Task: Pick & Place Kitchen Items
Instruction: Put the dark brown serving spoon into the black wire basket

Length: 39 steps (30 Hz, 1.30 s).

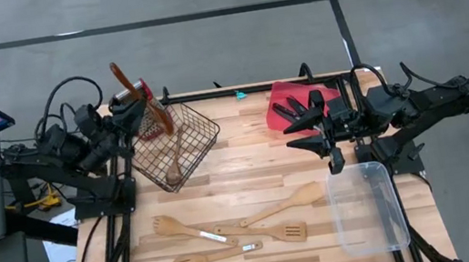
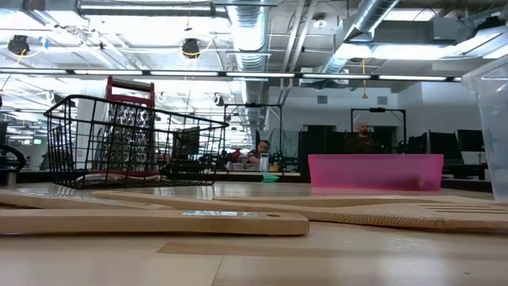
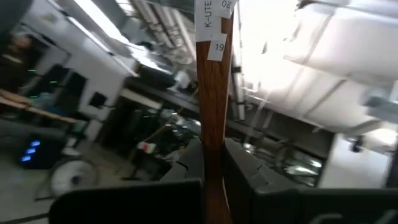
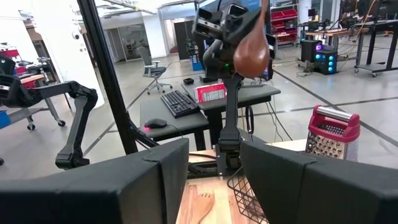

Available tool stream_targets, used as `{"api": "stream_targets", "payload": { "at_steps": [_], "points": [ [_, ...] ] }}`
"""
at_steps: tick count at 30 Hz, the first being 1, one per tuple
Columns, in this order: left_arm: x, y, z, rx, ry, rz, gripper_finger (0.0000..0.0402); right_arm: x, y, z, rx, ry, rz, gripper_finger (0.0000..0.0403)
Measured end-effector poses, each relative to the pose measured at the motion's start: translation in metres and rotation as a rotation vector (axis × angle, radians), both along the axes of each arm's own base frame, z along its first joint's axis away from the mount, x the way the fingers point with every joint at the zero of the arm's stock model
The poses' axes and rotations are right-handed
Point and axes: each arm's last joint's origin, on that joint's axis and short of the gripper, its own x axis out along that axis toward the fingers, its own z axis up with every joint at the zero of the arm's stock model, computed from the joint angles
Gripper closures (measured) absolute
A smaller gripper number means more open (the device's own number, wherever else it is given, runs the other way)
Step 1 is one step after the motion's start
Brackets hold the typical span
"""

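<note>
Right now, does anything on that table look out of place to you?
Yes: the wire basket sits askew, turned cornerwise to the table edges, and the left gripper holds a dark wooden spoon up over its rim.

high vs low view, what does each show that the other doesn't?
Only high: the left claw shut on a dark brown spoon above the wire basket's edge, the right claw open near the red tray, a wooden spoon inside the basket. Only low: the room behind, with people at desks. Both: basket, tray, grater, clear bin, wooden utensils on the table.
</note>
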Motion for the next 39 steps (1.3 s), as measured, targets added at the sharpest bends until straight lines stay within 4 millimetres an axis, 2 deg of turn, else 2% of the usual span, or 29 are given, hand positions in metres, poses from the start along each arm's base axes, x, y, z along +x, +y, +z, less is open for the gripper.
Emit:
{"api": "stream_targets", "payload": {
  "at_steps": [9,18,30,39],
  "points": [
    [0.000,0.004,-0.006,-0.028,0.126,0.205,0.0394,0.000,0.000,0.000,-0.003,0.000,0.000,0.0242],
    [0.009,0.005,-0.015,-0.026,0.276,0.353,0.0394,0.000,0.000,0.000,-0.019,0.000,0.001,0.0242],
    [0.014,0.005,-0.027,-0.041,0.422,0.477,0.0394,0.000,0.000,0.000,-0.030,0.000,0.001,0.0242],
    [0.030,0.002,-0.039,0.026,0.553,0.525,0.0394,0.000,0.000,-0.001,-0.031,0.004,0.001,0.0242]
  ]
}}
